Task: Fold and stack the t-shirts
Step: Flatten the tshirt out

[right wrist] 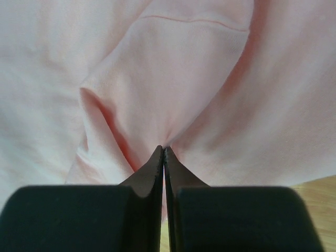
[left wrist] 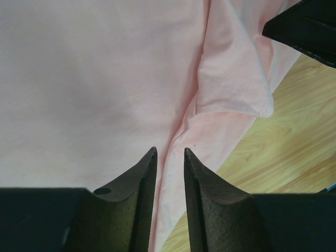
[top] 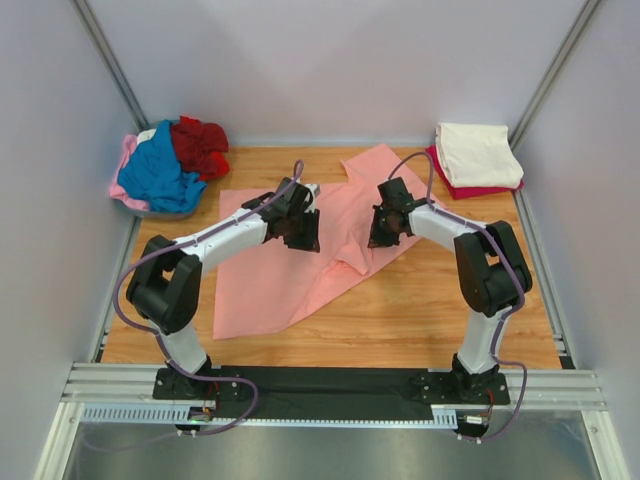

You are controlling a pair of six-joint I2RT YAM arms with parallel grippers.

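Overhead, I see cream and dark red folded t-shirts (top: pixel 478 158) stacked far right on the wooden tabletop (top: pixel 450 320), a crumpled blue-and-red heap (top: pixel 168 168) far left, the wide salmon-pink t-shirt (top: pixel 270 290) unfolded between. Left wrist: left pincer (left wrist: pixel 169 152) slightly spread over it. Right wrist: right pincer (right wrist: pixel 165 148) pinching its cloth.

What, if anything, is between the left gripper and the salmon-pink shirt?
Nothing visible. The left gripper hangs open directly over the salmon-pink t-shirt, with bare cloth showing between its fingers. The right gripper is shut on a raised fold of the same shirt.
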